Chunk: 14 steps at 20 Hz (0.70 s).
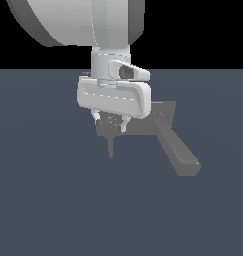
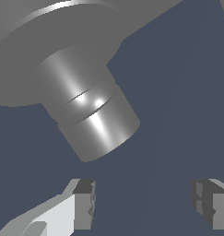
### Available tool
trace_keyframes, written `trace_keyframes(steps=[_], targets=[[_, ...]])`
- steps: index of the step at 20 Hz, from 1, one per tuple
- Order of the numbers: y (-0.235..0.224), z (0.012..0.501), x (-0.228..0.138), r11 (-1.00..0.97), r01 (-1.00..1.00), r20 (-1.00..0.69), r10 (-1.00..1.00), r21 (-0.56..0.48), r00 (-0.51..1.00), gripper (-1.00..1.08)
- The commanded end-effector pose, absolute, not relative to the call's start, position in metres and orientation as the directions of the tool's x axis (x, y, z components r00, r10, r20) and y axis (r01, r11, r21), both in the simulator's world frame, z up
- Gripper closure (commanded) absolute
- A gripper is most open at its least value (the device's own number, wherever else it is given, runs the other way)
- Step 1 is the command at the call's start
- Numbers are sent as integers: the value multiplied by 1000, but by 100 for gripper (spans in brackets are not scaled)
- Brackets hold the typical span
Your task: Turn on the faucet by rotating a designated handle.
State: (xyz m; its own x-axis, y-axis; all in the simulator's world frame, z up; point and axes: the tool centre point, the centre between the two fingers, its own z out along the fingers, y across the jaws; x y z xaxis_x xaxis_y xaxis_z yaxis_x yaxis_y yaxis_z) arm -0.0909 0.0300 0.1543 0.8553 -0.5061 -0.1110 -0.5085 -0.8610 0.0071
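The gripper (image 1: 110,123) hangs open, holding nothing, directly above the faucet (image 1: 165,131), its fingertips short of the round hub's free end. The handle (image 1: 111,146), a thin rod, hangs straight down from that hub. Recommended approach: lower one finger beside the rod, then sweep sideways around the hub. No containers are visible.
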Motion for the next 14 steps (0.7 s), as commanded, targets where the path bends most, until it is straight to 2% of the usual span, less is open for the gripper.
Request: trace_keyframes(steps=[1, 2, 3, 4, 5, 6, 7, 8, 9, 10, 11, 12, 13, 14], targets=[[29, 126, -79, -816, -578, -112, -573, -18, 812, -84], [5, 125, -80, -788, -615, -122, -608, -29, 785, -84], [-23, 111, -83, -781, -624, -101, -622, 8, 777, 26], [-29, 86, -117, -765, -642, -136, -642, 49, 754, -40], [-18, 91, -62, -710, -704, -103, -701, 3, 706, -75], [-48, 111, -73, -660, -750, -78, -747, -38, 661, -75], [-44, 91, -101, -717, -696, -81, -696, 23, 714, -81], [-41, 89, -100, -721, -693, -81, -692, 27, 717, -81], [-64, 81, -112, -786, -618, -79, -618, 36, 782, -50], [-49, 80, -112, -804, -594, -79, -595, 39, 800, -50], [-51, 93, -78, -761, -648, -8, -648, 16, 761, -71], [-54, 96, -80, -756, -654, 0, -654, 13, 756, -71], [-58, 84, -94, -726, -687, -19, -687, 15, 726, -78], [-56, 64, -123, -733, -679, -37, -681, 54, 732, -79]])
